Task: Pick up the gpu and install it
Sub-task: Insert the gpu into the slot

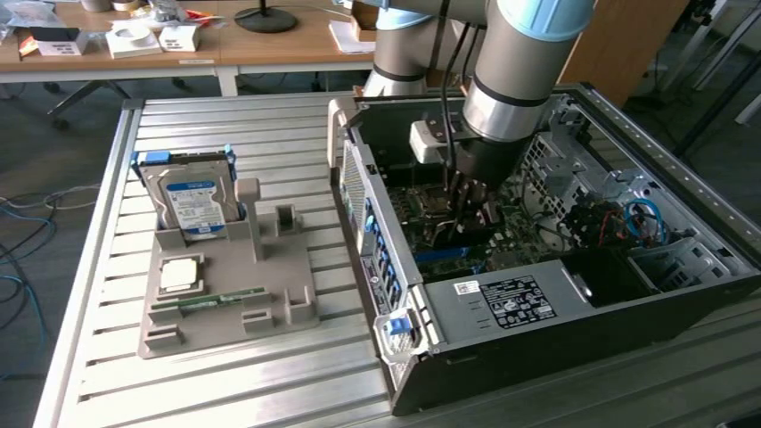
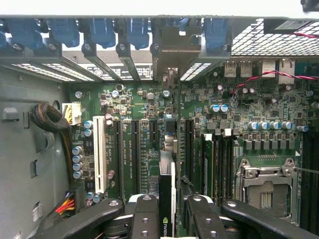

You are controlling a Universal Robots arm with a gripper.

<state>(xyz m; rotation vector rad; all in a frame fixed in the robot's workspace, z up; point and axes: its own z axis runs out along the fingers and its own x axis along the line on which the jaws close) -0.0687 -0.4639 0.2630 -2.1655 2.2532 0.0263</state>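
My gripper [image 1: 466,203] reaches down inside the open computer case [image 1: 535,303], over the green motherboard [image 2: 134,104]. It is shut on the gpu [image 2: 167,196], a thin dark card seen edge-on between the two black fingers [image 2: 144,219], with a green logo on its edge. The card runs towards the case's rear slot openings, where its pale metal bracket [image 2: 169,52] stands against the rear wall. Below it lie long black expansion slots [image 2: 134,154] and a white slot [image 2: 98,154]. Whether the card's edge sits in a slot I cannot tell.
Left of the case on the slatted metal table [image 1: 107,357], a grey holder tray [image 1: 226,312] carries a hard drive [image 1: 191,201], a square chip [image 1: 178,272] and a green memory stick [image 1: 220,299]. Inside the case are cables [image 2: 50,119], a processor socket [image 2: 264,186] and blue cables [image 1: 642,218].
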